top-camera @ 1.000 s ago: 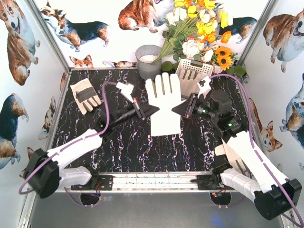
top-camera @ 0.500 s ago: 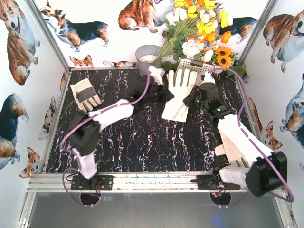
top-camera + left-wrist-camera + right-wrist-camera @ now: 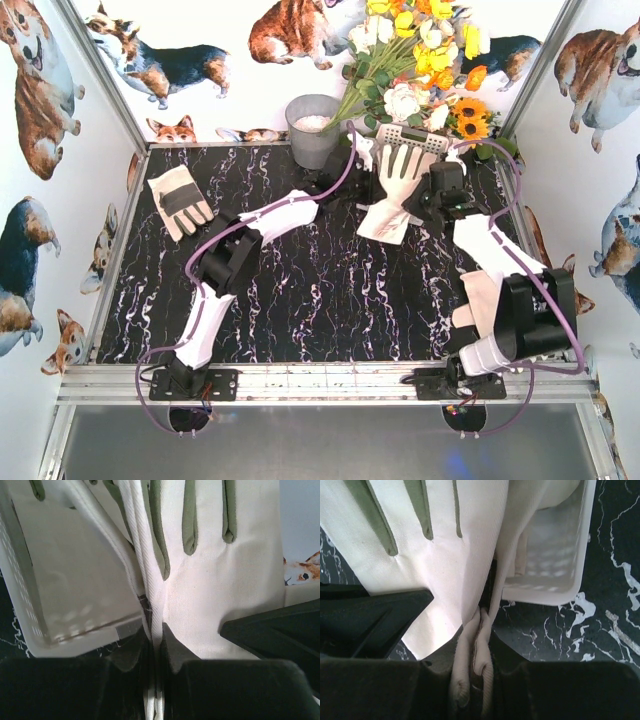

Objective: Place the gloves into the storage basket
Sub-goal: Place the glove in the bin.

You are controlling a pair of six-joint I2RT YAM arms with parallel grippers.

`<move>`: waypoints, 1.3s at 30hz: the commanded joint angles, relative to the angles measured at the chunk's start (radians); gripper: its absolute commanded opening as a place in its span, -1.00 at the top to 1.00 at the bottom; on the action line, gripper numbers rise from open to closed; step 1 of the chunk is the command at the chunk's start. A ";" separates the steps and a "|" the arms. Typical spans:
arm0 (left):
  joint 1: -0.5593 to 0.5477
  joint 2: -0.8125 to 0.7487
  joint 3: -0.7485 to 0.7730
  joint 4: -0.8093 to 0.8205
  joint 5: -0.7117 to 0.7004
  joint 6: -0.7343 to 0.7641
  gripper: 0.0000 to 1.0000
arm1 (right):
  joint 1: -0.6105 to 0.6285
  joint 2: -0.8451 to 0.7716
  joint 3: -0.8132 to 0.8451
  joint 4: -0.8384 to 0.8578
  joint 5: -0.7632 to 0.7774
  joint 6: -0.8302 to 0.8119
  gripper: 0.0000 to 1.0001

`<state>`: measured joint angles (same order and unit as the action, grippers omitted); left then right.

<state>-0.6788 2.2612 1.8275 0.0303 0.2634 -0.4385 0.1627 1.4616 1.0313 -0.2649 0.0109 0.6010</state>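
Observation:
A plain white glove (image 3: 393, 192) hangs stretched between both grippers, its fingers lying over the front rim of the white slotted storage basket (image 3: 432, 144) at the back right. My left gripper (image 3: 362, 192) is shut on the glove's left edge; in the left wrist view the gripper (image 3: 156, 630) pinches that hem of the glove (image 3: 225, 580), next to the basket (image 3: 60, 580). My right gripper (image 3: 424, 196) is shut on the right edge; in the right wrist view the gripper (image 3: 485, 630) pinches the bunched hem of the glove (image 3: 445, 555), before the basket (image 3: 550, 555). A grey-panelled glove (image 3: 180, 200) lies at the far left. Another glove lies at the front right, partly hidden under my right arm.
A grey metal bucket (image 3: 312, 128) stands at the back, just left of the basket. A bunch of artificial flowers (image 3: 420, 70) leans over the basket from behind. Corgi-printed walls close in the black marble table (image 3: 300, 290) on three sides.
Both arms have carried the white glove from the table's middle to the back right, up to the basket. The glove's fingers now lie over the basket's rim. The grey-panelled glove has not moved.

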 commanded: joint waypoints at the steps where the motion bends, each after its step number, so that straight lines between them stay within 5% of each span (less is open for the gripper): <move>1: 0.054 0.059 0.095 0.071 -0.015 0.032 1.00 | -0.012 0.028 0.069 0.086 0.053 -0.004 1.00; 12: 0.114 0.219 0.276 0.168 0.064 -0.041 0.90 | -0.031 0.135 0.113 0.240 0.118 0.050 1.00; 17: 0.123 0.231 0.282 0.198 0.068 -0.047 0.27 | -0.038 0.186 0.140 0.304 0.134 0.052 1.00; 25: 0.136 0.111 0.151 0.237 0.081 -0.029 -0.36 | -0.052 0.276 0.185 0.393 0.126 -0.019 1.00; 39: 0.134 -0.141 -0.154 0.247 0.092 0.013 -0.45 | -0.116 0.456 0.352 0.427 -0.203 -0.276 1.00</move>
<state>-0.5438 2.1777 1.7119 0.2459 0.3431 -0.4545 0.0624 1.8874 1.2980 0.1024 -0.0971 0.4038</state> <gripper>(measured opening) 0.720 0.144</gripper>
